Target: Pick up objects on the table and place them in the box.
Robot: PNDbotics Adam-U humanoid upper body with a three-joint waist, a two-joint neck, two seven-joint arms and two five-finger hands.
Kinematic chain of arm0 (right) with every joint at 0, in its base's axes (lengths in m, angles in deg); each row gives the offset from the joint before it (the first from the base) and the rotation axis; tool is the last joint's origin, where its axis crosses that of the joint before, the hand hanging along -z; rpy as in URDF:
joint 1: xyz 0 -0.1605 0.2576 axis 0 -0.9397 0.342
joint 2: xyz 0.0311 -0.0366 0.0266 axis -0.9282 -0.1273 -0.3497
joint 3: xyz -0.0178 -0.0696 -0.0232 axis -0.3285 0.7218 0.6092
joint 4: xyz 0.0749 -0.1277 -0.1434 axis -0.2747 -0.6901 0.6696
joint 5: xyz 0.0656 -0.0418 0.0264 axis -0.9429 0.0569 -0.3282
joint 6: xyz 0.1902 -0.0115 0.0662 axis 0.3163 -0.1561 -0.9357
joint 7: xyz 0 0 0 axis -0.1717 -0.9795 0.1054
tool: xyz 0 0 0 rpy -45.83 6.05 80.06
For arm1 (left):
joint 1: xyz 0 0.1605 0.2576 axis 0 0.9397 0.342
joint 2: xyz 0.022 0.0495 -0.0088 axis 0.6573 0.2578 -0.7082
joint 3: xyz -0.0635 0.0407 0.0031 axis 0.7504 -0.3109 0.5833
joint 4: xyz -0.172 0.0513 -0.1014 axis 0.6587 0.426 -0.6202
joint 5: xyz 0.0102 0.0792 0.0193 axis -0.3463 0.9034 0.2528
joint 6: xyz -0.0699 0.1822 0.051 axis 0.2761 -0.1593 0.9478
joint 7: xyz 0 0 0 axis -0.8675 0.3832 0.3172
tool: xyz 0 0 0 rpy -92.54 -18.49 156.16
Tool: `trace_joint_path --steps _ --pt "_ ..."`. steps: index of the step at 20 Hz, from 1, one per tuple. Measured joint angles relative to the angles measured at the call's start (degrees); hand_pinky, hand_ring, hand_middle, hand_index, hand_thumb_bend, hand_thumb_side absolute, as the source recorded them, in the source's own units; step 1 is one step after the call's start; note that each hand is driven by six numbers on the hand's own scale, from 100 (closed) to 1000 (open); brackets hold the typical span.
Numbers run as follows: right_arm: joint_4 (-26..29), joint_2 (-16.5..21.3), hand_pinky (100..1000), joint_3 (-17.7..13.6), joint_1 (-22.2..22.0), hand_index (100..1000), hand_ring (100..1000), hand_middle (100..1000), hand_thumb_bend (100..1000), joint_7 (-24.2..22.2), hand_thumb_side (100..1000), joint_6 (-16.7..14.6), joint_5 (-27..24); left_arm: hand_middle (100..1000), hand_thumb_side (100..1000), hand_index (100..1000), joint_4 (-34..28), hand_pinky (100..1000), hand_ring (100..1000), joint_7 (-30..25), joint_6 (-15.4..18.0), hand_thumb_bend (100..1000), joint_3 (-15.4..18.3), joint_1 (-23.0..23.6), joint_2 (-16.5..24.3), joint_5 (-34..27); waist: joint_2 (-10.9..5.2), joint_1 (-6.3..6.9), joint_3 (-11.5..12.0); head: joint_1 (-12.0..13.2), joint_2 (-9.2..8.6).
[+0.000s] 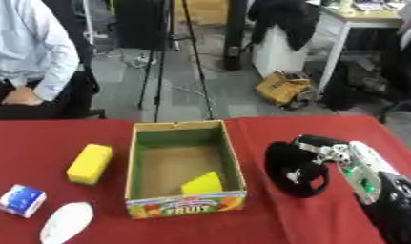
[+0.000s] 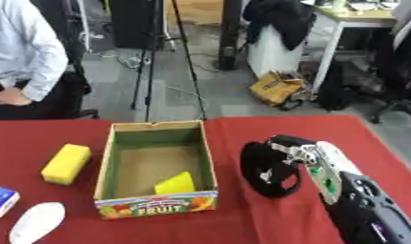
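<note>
A red table (image 1: 200, 228) fills the lower half of the frame. Near its centre stands an open cardboard box (image 1: 185, 167) with "FRUIT" printed on its near wall, its long axis running from the near edge toward the far edge. Inside, a yellow wedge-shaped piece (image 1: 203, 184) leans in the near right corner; the rest of the box floor is bare.

Left of the box, apart from it, a yellow sponge block (image 1: 90, 163) lies with its long axis running near to far, tilted slightly right at the top. In the lower left corner sit a small blue and white carton (image 1: 21, 200) and, just right of it, a flat white oval object (image 1: 66, 222) pointing up and to the right.

Right of the box, the robot's right hand (image 1: 318, 159) enters from the lower right, its fingers curled round a black rounded object (image 1: 293, 169) close to the tabletop. Nothing lies between this object and the box wall. The left hand does not show.
</note>
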Motion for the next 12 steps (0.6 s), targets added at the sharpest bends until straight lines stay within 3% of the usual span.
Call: trace_joint_path --steps 12 --pt "1.65 0.46 100 0.58 5.5 436 428 363 100 -2.3 165 -0.52 -0.08 822 860 789 0.0 928 891 -0.08 -0.03 100 0.0 0.24 0.0 0.0 -0.4 -0.76 0.06 0.19 0.05"
